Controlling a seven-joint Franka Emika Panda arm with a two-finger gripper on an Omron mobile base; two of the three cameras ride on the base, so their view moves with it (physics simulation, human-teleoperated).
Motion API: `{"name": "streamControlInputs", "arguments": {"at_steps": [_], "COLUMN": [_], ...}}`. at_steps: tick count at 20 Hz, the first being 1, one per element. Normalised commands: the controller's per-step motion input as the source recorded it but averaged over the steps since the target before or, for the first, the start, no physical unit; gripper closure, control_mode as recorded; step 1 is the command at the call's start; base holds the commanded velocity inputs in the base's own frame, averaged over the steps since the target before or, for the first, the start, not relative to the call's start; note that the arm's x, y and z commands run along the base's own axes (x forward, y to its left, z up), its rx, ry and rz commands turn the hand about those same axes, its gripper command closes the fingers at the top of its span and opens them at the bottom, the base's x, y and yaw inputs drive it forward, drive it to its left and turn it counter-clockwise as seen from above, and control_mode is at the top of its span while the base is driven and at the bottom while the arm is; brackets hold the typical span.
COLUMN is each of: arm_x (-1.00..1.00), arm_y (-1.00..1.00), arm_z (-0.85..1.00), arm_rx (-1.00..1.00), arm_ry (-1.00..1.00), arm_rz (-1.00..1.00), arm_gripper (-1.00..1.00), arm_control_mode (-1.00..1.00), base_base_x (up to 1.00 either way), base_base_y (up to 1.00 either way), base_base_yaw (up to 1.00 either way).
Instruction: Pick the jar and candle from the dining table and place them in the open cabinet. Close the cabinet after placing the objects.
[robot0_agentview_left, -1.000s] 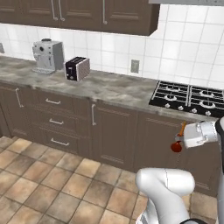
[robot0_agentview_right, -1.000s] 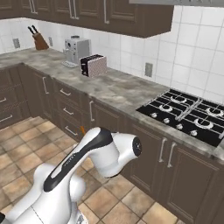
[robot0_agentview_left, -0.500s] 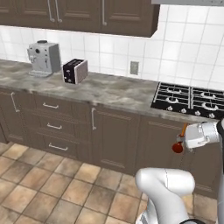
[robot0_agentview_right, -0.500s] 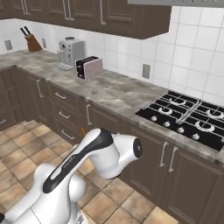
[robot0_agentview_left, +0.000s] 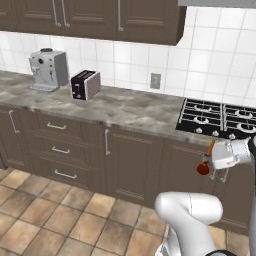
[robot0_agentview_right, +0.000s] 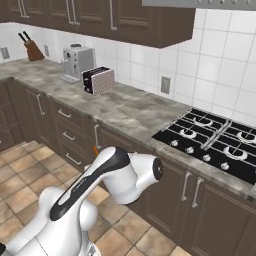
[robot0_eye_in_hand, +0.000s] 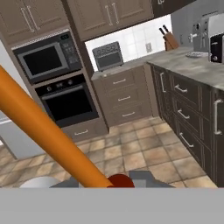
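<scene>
In the left base view, going left to right: a coffee machine (robot0_agentview_left: 48, 69) stands on the counter (robot0_agentview_left: 125, 111) at about ten o'clock, with a toaster (robot0_agentview_left: 85, 85) just beside it toward three; a wall socket (robot0_agentview_left: 156, 80) sits on the tiles past that; the hob (robot0_agentview_left: 220, 118) lies at about three o'clock; below its front edge, at about four o'clock, the gripper (robot0_agentview_left: 209, 165) is closed tight on the candle (robot0_agentview_left: 205, 160), whose orange stick tilts up toward one o'clock and whose dark red base hangs at the lower end, in front of the brown cupboard doors and clear of the counter.

In the right base view a knife block (robot0_agentview_right: 33, 49) stands at ten o'clock, then the coffee machine (robot0_agentview_right: 78, 62) and the toaster (robot0_agentview_right: 98, 80) side by side; the hob (robot0_agentview_right: 215, 142) sits at three o'clock; a sliver of the orange candle (robot0_agentview_right: 95, 150) peeks out just above the white arm at about seven o'clock.

In the hand view the candle (robot0_eye_in_hand: 43, 133) runs as a thick orange bar from nine o'clock down to its red base at six o'clock, between the fingertips; beyond it a built-in oven (robot0_eye_in_hand: 69, 102) stands at ten o'clock; wall cabinets (robot0_eye_in_hand: 100, 14) with bar handles hang at twelve, doors closed; a tiled floor (robot0_eye_in_hand: 131, 151) spreads across the middle.
</scene>
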Motion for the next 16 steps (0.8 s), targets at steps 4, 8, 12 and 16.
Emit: {"name": "streamControlInputs", "arguments": {"at_steps": [4, 8, 12, 16], "arm_x": [0.0, 0.0, 0.0, 0.0], "arm_y": [0.0, 0.0, 0.0, 0.0], "arm_z": [0.0, 0.0, 0.0, 0.0], "arm_rx": [0.0, 0.0, 0.0, 0.0], "arm_ry": [0.0, 0.0, 0.0, 0.0], "arm_rz": [0.0, 0.0, 0.0, 0.0], "arm_gripper": [1.0, 1.0, 1.0, 1.0], "arm_control_mode": [1.0, 1.0, 1.0, 1.0], "base_base_x": [0.54, 0.55, 0.49, 0.34], "base_base_y": [0.07, 0.08, 0.07, -0.07], "base_base_yaw": [0.0, 0.0, 0.0, 0.0]}}
